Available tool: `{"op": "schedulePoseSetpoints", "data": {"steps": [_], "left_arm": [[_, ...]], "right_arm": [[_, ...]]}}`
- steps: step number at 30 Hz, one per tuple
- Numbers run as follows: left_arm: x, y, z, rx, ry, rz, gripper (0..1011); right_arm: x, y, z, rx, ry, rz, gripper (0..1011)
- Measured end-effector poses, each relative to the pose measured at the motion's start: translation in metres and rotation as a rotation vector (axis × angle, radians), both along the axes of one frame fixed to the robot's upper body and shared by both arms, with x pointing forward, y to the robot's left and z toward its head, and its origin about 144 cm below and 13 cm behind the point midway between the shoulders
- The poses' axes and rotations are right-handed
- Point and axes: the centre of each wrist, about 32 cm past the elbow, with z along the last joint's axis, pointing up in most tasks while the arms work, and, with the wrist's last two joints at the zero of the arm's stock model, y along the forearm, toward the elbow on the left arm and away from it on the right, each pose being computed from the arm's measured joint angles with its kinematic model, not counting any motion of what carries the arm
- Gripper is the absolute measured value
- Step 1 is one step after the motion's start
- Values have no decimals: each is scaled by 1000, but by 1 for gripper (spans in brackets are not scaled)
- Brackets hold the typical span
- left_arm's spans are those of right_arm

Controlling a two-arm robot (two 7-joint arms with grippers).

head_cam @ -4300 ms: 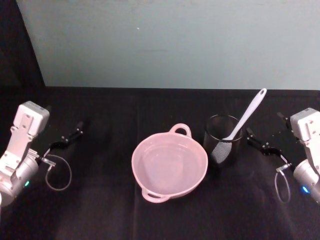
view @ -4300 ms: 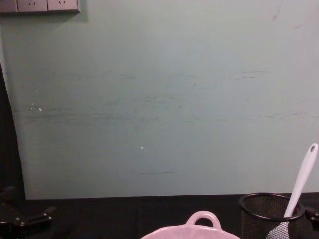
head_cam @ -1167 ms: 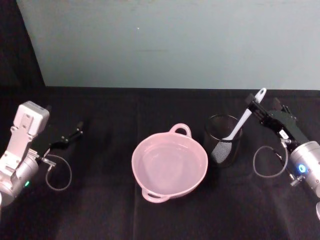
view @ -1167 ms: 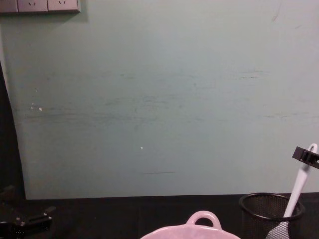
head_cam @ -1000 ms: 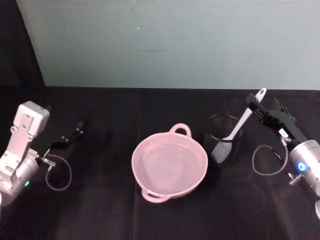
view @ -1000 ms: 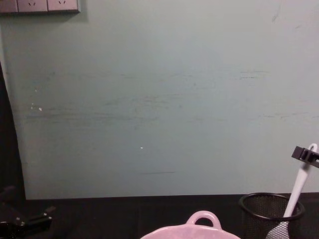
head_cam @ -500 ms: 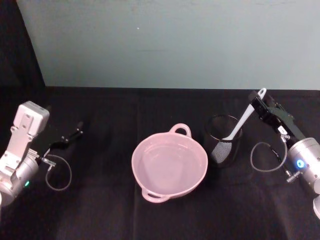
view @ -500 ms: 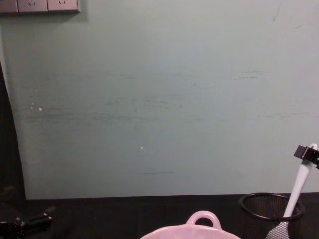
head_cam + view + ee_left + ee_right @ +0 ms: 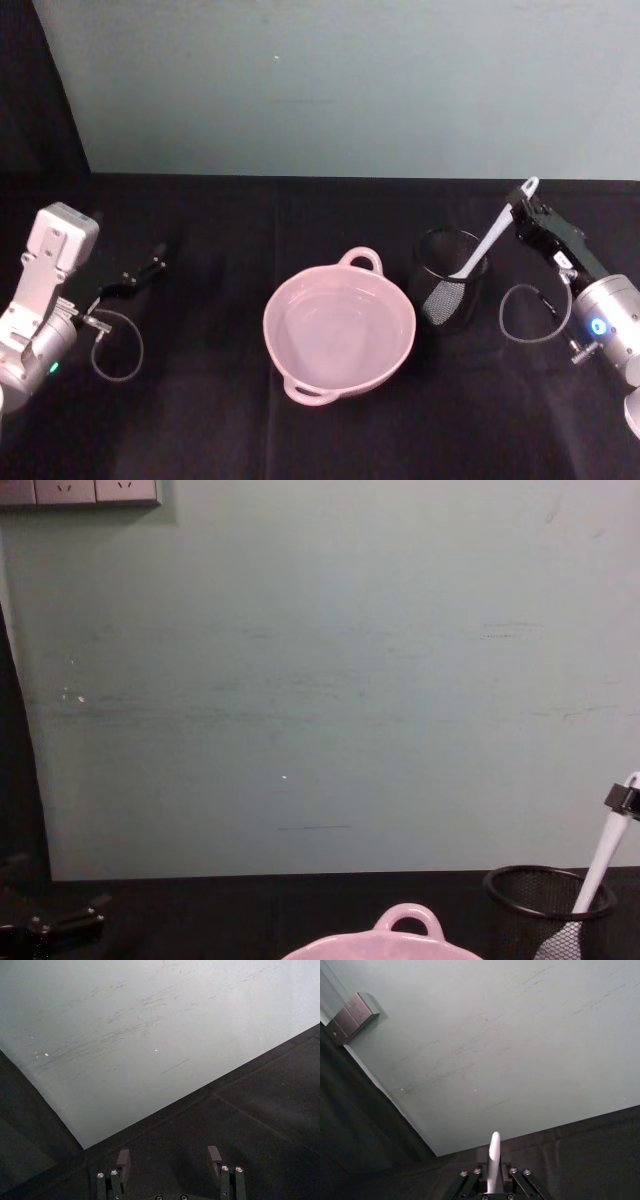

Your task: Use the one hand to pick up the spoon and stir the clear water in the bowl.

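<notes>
The white spoon (image 9: pixel 487 238) leans in a black mesh cup (image 9: pixel 447 280), blade down and handle up to the right. My right gripper (image 9: pixel 521 211) is shut on the handle just below its holed end. The right wrist view has the handle (image 9: pixel 493 1157) standing between the closed fingers. From the chest view, the spoon (image 9: pixel 603 858) rises from the cup (image 9: pixel 548 902) to the right gripper (image 9: pixel 622 798) at the frame's edge. The pink bowl (image 9: pixel 268 328), holding clear water, sits left of the cup. My left gripper (image 9: pixel 150 265) rests open at the far left, over bare cloth.
Black cloth (image 9: pixel 200 400) covers the table, with a pale green wall (image 9: pixel 330 90) close behind. The cup stands almost against the bowl's right side. Cable loops hang by both wrists. Wall sockets (image 9: pixel 80 491) sit high at the left.
My right arm has come up from its rest at the right edge to the spoon handle and closed on it. In the last half second it shifted slightly right. The left arm stayed put.
</notes>
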Motion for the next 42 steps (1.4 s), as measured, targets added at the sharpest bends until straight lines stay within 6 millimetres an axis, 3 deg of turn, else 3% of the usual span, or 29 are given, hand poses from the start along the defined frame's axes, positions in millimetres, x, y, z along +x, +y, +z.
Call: {"op": "schedulePoseSetpoints", "data": {"steps": [3,17,28,42], "left_arm": [[0,0,0,0,0,0,1005],[0,0,0,0,0,0,1005],[0,0,0,0,0,0,1005],[0,0,0,0,0,0,1005]], "right_arm": [[0,0,0,-3,-1,2,127],[-5,6,17,-151,-112,30,124],[-3,10,51,-298,-231,158,124],[5,0,100,-411,-278,296,124]]}}
